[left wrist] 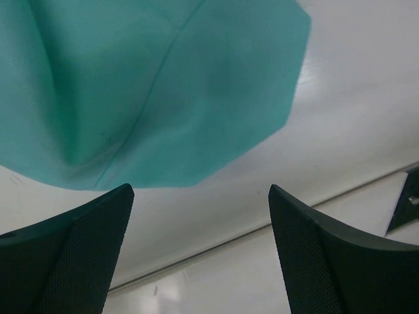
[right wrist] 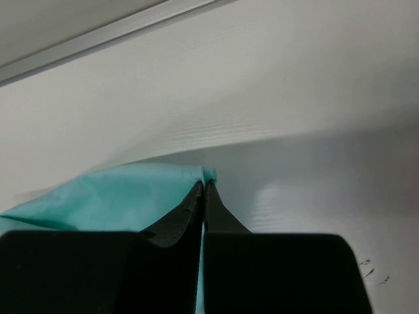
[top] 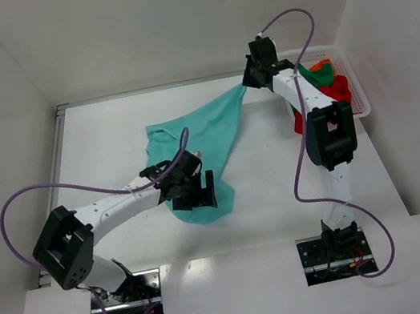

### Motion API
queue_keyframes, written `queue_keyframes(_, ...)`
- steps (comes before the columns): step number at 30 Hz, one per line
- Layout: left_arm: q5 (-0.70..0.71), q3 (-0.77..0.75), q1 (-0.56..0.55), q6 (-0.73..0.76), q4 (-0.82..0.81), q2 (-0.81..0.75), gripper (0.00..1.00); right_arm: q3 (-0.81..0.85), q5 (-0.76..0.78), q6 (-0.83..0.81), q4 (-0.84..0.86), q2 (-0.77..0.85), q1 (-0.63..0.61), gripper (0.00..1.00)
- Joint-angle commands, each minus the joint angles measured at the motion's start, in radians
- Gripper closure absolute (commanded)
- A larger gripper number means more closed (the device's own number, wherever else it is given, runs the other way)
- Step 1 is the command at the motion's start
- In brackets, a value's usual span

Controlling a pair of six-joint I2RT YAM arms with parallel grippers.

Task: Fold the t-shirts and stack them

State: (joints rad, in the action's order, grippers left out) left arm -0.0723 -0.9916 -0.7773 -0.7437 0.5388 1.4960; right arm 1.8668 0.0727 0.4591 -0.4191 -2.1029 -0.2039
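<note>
A teal t-shirt (top: 199, 138) lies stretched across the table from the far right down toward the near middle. My right gripper (top: 247, 81) holds its far corner off the table; in the right wrist view the gripper (right wrist: 206, 183) is shut, with the teal cloth (right wrist: 98, 196) pinched at the tips. My left gripper (top: 196, 194) hovers over the shirt's near end. In the left wrist view that gripper (left wrist: 200, 190) stands open with only bare table between the fingers, just short of the teal cloth's (left wrist: 150, 85) edge. Red (top: 340, 89) and dark green (top: 317, 71) t-shirts lie bunched in the basket.
A white lattice basket (top: 356, 82) stands at the far right against the wall, behind the right arm. A bit of red cloth (top: 297, 121) hangs out on its near left side. White walls close in the table at the back and sides.
</note>
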Motion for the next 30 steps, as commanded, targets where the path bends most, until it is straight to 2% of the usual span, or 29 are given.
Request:
queue_keyframes(1,0.101,0.047,-0.014,-0.109,-0.075,-0.031,0.09,0.023,0.016,-0.030,0.006,0.014,0.006,1.00)
queue_keyframes(8,0.092,0.015,-0.102,-0.140,-0.076,0.078,0.09,-0.024,0.016,-0.030,0.034,0.023,0.006,1.00)
queue_keyframes(14,0.083,0.070,-0.102,-0.181,-0.122,0.096,0.10,-0.043,0.027,-0.040,0.043,0.023,0.026,1.00)
queue_keyframes(18,0.153,0.102,-0.111,-0.218,-0.122,0.087,0.12,-0.072,0.018,-0.040,0.057,0.046,0.035,1.00)
queue_keyframes(28,0.241,0.047,-0.120,-0.209,-0.089,0.199,0.31,-0.072,0.036,-0.050,0.057,0.055,0.035,1.00)
queue_keyframes(30,0.250,0.047,-0.120,-0.218,-0.089,0.190,0.39,-0.063,0.036,-0.050,0.057,0.064,0.035,1.00)
